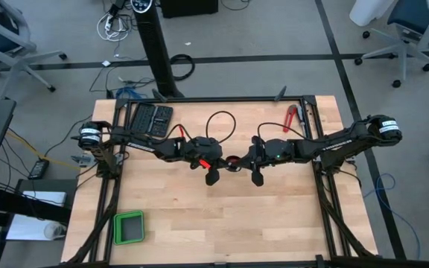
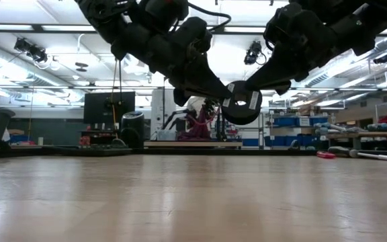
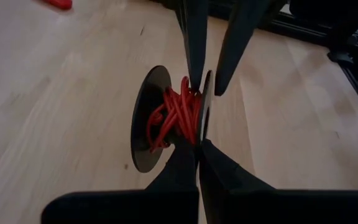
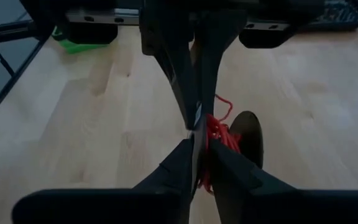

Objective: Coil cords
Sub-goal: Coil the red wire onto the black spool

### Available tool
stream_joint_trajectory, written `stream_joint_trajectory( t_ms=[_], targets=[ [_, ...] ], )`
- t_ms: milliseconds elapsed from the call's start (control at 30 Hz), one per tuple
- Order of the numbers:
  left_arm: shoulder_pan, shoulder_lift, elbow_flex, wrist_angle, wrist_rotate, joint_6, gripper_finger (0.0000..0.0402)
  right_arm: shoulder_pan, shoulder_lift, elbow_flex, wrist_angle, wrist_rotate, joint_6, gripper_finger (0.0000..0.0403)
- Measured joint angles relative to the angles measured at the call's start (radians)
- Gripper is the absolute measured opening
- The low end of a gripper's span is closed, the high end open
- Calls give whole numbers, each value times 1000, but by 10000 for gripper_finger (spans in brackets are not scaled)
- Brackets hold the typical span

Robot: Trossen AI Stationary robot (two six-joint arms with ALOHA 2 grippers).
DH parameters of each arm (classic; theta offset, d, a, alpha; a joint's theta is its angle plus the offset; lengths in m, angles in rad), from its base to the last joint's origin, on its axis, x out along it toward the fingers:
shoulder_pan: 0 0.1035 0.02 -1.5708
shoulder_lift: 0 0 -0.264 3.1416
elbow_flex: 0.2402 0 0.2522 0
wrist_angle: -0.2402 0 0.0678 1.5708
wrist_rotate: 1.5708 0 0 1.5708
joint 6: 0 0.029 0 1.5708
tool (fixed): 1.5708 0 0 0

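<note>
A thin red cord is wound in loose turns on a small black spool with two round flanges. The spool hangs above the middle of the table, between my two grippers. My left gripper comes from the table's left and my right gripper from the right. They meet tip to tip, the left shut on the spool, the right still slightly open. The red cord also shows in the right wrist view, with a short end sticking out. My left gripper pinches the rim of one thin flange between its two fingers, roughly level from the table's left. The spool is lifted clear of the table, its flanges upright. My right gripper is closing its two fingers on the same flange's opposite rim, roughly level from the table's right. The flange shows edge-on between its fingers, with the cord just beside them.
A red-handled tool lies at the far right, a black case at the far left, and a green tray at the near left. A black cable loop lies behind the grippers. Bare wood lies toward the near edge.
</note>
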Motion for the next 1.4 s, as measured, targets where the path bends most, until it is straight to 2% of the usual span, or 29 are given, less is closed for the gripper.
stream_joint_trajectory(
  t_ms=[133, 267, 500, 667, 867, 967, 1133, 1400],
  targets=[
    [0, 0, -1, 13, -9, 4, 1, 0, 0, 0, -5, 19, 9, 48],
    [1, 1, -2, 20, -17, 7, 1, 2, 0, 0, -25, 48, 17, 10],
    [1, 1, -2, 22, -22, 32, 8, 3, -1, 0, -28, 52, 34, 3],
    [1, 0, -2, 24, -21, 32, 33, 12, -1, -4, -19, 57, 62, 2],
    [0, -5, -2, 45, -14, 31, 92, 28, 0, -81, 117, 87, 80, 1],
    [0, -5, -2, 53, 36, 31, 113, 36, 0, -135, 226, 88, 96, 1],
    [1, -5, -2, 76, 61, 31, 120, 59, 0, -227, 437, 111, 103, 1],
    [1, -5, -2, 67, 48, 32, 115, 119, 0, -270, 554, 244, 75, 0]
  ],
)
